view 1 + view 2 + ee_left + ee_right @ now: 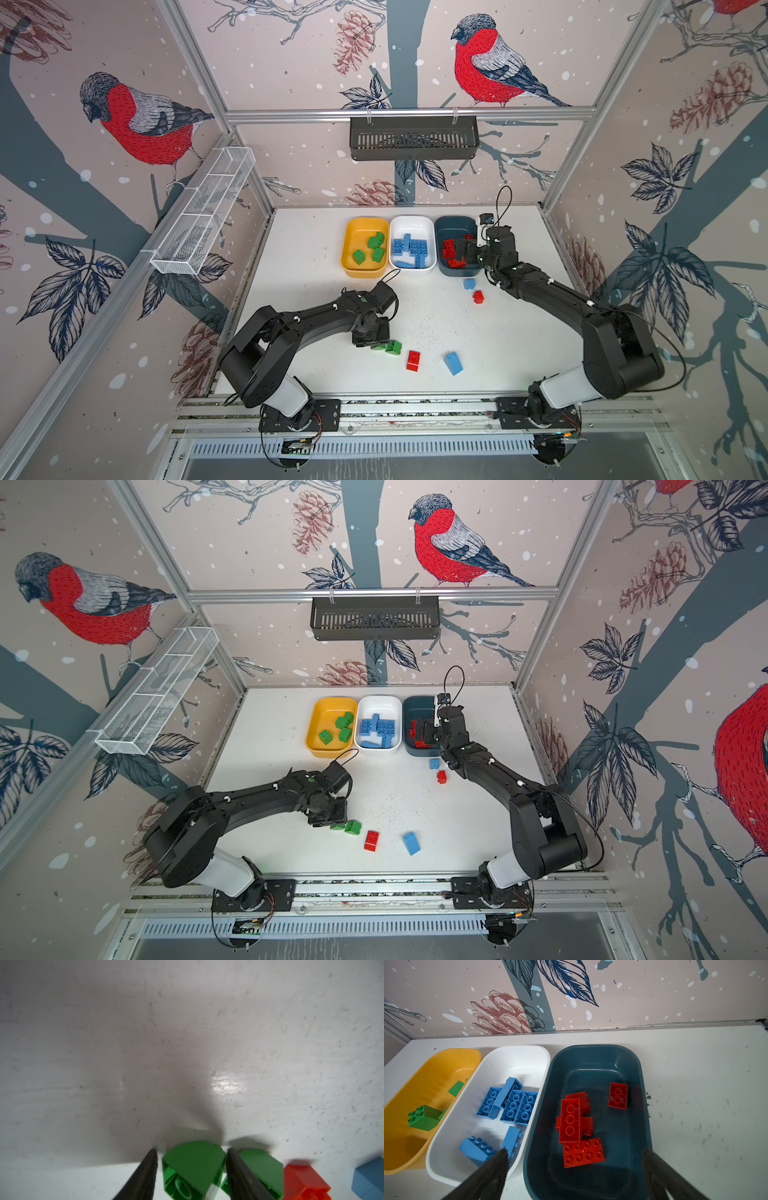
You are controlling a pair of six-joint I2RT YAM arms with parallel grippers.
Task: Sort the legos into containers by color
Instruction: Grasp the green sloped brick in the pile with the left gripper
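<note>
Top views both show the white table (pixel 436 316) with the sort well advanced, by my reading: most legos already lie in the three tubs along its far edge, and six are left loose. The yellow tub (pixel 351 232) holds only green legos (pixel 376 242), the white tub (pixel 411 223) only blue legos (pixel 409 247), and the teal tub (pixel 455 226) only red legos (pixel 570 1120). There are several in each, and no piece looks misplaced. The right gripper (pixel 576 1151) hangs over the teal tub, jaws spread wide and empty. The left gripper (pixel 191 1151) is down at the table near the front, its jaws astride a rounded green brick (pixel 193 1161) that rests on the table. One finger seems to touch the brick and a sliver of gap shows at the other, so I cannot tell whether it is gripped. A second green brick (pixel 261 1165) lies just beside it, then a red brick (pixel 413 360) and a blue brick (pixel 453 363). A small blue brick (pixel 469 284) and a small red brick (pixel 478 296) sit near the teal tub.
</note>
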